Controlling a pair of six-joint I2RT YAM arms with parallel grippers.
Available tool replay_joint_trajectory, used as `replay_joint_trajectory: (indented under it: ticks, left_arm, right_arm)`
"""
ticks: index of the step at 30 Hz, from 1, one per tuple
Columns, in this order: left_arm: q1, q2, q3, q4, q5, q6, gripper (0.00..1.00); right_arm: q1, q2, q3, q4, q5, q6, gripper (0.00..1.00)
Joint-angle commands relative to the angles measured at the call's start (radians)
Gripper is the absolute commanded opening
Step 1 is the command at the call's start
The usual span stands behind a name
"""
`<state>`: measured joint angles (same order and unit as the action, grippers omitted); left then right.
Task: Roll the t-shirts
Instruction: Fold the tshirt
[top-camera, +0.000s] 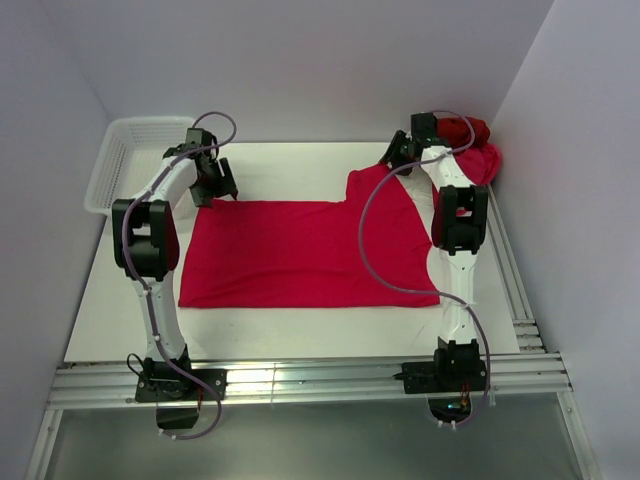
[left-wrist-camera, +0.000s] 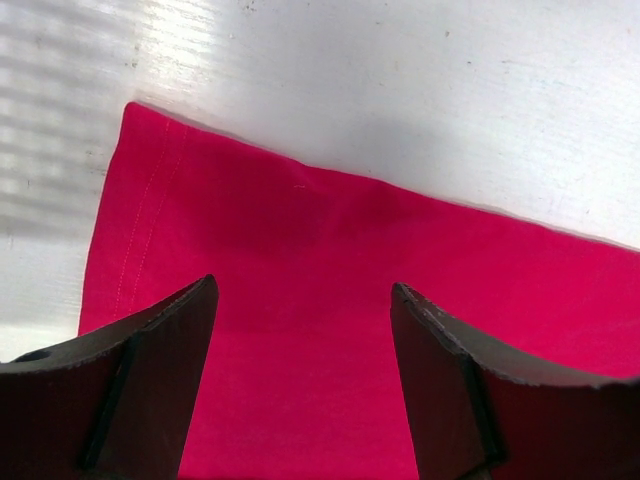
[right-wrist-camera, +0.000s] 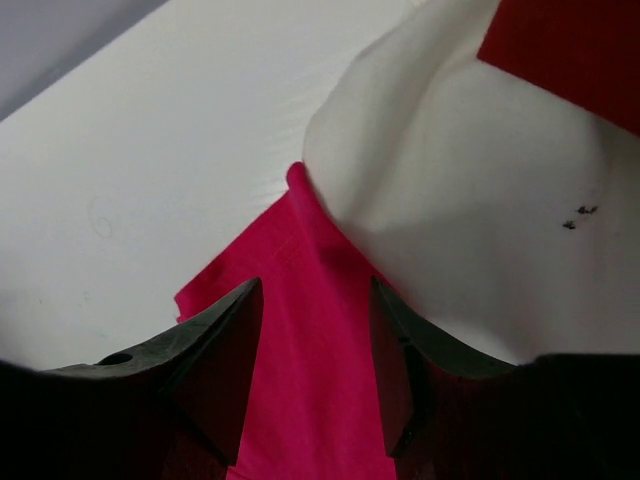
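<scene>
One crimson t-shirt (top-camera: 290, 255), mesh basket (top-camera: 125, 150), shirt pile (top-camera: 485, 160)

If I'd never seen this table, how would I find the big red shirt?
Start at the white table. The bright crimson t-shirt lies spread flat across its middle. The other shirts sit bunched in the far right corner, so it alone is laid out.

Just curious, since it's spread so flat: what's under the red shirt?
The white table shows around the red shirt. It lies flat, so likely nothing bulky is beneath, but that area is covered. My right arm overlaps its sleeve.
</scene>
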<state>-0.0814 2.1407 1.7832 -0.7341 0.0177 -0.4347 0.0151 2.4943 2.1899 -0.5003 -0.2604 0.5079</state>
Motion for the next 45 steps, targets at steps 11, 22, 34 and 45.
replay_joint_trajectory:
  ticks: [11,22,34,45]
  left_arm:
    - [0.04,0.007,0.035,0.001,0.005,-0.006,0.76]
    - [0.04,0.076,0.076,-0.002,0.001,-0.013,0.73]
    - [0.038,0.127,0.114,-0.027,-0.165,-0.033,0.61]
    - [0.022,0.18,0.133,-0.011,-0.254,-0.053,0.41]
  right_arm:
    - [-0.038,-0.073,-0.073,-0.044,0.084,-0.031,0.53]
    - [-0.032,-0.13,-0.172,-0.008,0.059,-0.072,0.42]
    - [-0.021,-0.172,-0.194,0.048,0.003,-0.091,0.33]
    - [-0.02,-0.201,-0.191,0.08,-0.046,-0.097,0.33]
